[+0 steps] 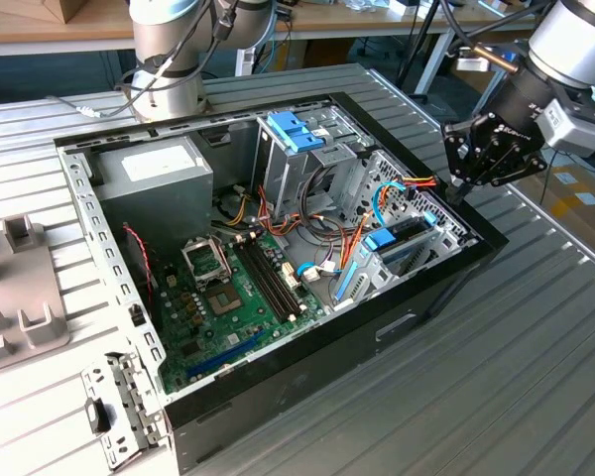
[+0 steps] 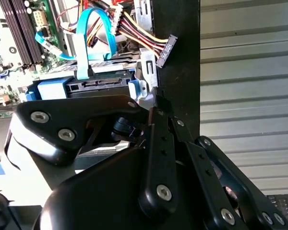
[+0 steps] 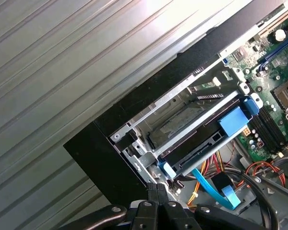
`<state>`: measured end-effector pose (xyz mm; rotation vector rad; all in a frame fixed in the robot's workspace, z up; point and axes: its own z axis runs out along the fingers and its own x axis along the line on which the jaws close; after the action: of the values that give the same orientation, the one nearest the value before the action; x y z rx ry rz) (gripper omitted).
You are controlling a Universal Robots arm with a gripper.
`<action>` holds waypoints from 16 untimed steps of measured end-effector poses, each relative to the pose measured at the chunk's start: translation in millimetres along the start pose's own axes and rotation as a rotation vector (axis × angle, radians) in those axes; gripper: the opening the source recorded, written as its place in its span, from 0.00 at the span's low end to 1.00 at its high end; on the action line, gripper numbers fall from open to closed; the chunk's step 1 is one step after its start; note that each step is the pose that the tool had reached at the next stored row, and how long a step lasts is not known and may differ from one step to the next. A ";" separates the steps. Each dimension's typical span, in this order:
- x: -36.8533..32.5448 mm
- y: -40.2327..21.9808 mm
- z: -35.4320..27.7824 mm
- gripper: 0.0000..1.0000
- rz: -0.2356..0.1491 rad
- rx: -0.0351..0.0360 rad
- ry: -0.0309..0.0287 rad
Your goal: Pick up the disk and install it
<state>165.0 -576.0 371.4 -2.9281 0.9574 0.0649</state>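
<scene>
Just ahead of the end effector [image 3: 157, 188], the disk [image 3: 201, 146] sits in its bay [image 3: 173, 103] at the corner of the open computer case [image 1: 307, 347], its blue carrier tab [image 3: 236, 120] showing and a light-blue cable [image 2: 93, 43] looping loose beside it. The end effector's fingers are pressed together with nothing between them, tips right at the bay's metal edge beside the disk. It looks seated, so the job here reads as a gentle nudge: pushing squarely along the rails, keeping clear of the bundle of coloured wires [image 2: 139, 33] close by, would serve best. Around the end effector, a ribbed metal worktop [image 1: 535, 367] carries the case, with workshop benches beyond.
</scene>
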 end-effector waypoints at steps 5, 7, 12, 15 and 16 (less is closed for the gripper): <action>0.0 0.0 0.0 0.11 -0.001 -0.0001 -0.0001; 0.0 0.0 0.0 0.17 -0.001 -0.0001 -0.0001; 0.0 0.0 0.0 0.36 -0.001 -0.0001 -0.0001; 0.0 0.0 0.0 0.42 -0.001 -0.0001 -0.0001; 0.0 -0.1 0.3 0.42 -0.001 0.0000 -0.0002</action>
<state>165.0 -575.9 371.1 -2.9287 0.9555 0.0652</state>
